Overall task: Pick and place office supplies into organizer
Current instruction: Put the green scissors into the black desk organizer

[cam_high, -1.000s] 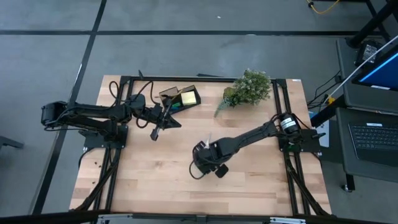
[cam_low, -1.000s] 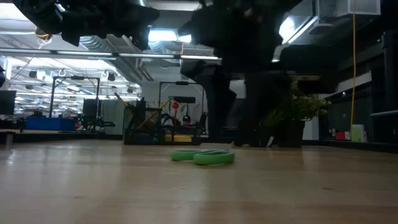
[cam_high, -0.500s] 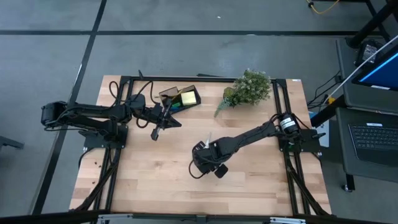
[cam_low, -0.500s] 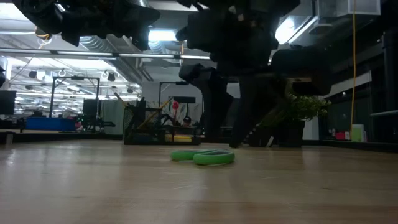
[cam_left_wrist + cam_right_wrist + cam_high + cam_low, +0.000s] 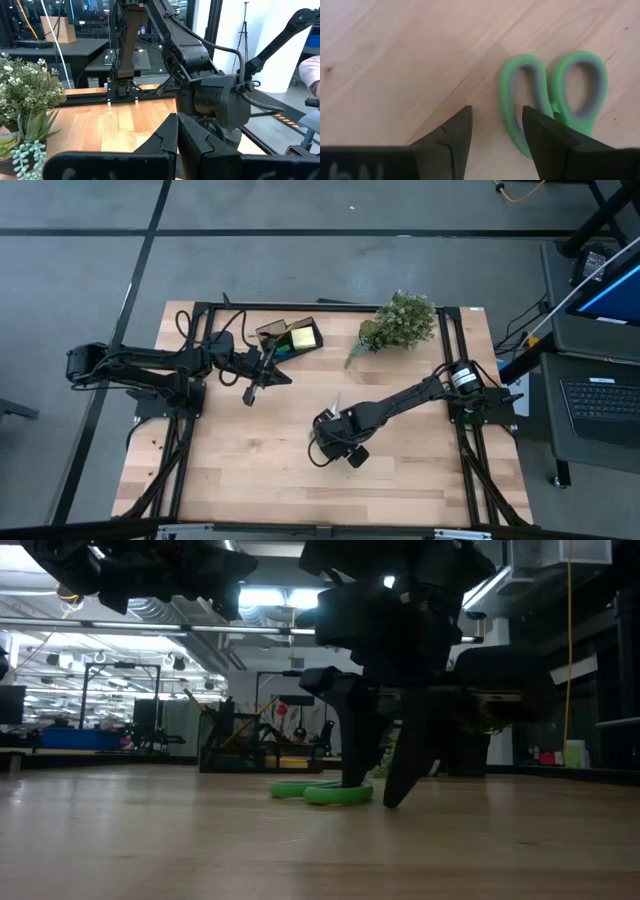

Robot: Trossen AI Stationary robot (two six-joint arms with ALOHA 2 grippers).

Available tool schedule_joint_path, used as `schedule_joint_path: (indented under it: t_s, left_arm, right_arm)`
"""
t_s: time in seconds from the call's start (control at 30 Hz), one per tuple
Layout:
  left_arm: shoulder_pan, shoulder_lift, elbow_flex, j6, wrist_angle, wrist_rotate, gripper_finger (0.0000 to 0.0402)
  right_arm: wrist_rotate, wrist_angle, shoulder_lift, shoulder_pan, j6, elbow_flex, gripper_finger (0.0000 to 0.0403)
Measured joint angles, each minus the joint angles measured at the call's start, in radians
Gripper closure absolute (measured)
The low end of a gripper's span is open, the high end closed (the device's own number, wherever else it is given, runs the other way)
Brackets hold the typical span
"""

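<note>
Right gripper (image 5: 378, 802): fingers parted, holding nothing, tips at the table beside the scissors' near handle loop.
Scissors (image 5: 551, 100): flat on table, mid-right.
Technique: shift sideways to straddle one loop squarely before closing.
Organizer (image 5: 288, 336): far left.
Left gripper (image 5: 250, 397): closed, empty, near organizer.

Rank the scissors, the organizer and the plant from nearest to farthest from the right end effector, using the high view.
1. Scissors: right at the right end effector, mid-table.
2. Organizer: at the far edge, toward the left arm's side.
3. Plant: at the far edge, right side; nearly level with the organizer, so this ranking is a close call.
</note>
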Motion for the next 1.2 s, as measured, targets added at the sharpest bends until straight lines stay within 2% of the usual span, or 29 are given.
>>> schedule_joint_path:
  t_s: [0.2,0.4,0.8,1.0,1.2]
  left_arm:
    - [0.000,0.000,0.000,0.001,0.000,0.000,0.0396]
    - [0.000,0.000,0.000,0.000,0.000,0.000,0.0399]
    - [0.000,0.000,0.000,0.001,0.000,0.000,0.0397]
    - [0.000,0.000,0.000,0.001,0.000,0.000,0.0399]
    - [0.000,0.000,0.000,0.018,0.001,0.000,0.0396]
  right_arm:
    - [-0.012,0.035,-0.003,-0.011,0.000,-0.044,0.0228]
    - [-0.127,0.075,-0.002,-0.047,0.025,-0.076,0.0237]
    - [-0.129,0.036,0.003,-0.067,0.023,-0.051,0.0313]
    - [-0.112,0.042,0.003,-0.067,0.026,-0.052,0.0380]
    - [-0.105,0.006,0.005,-0.067,0.054,-0.015,0.0381]
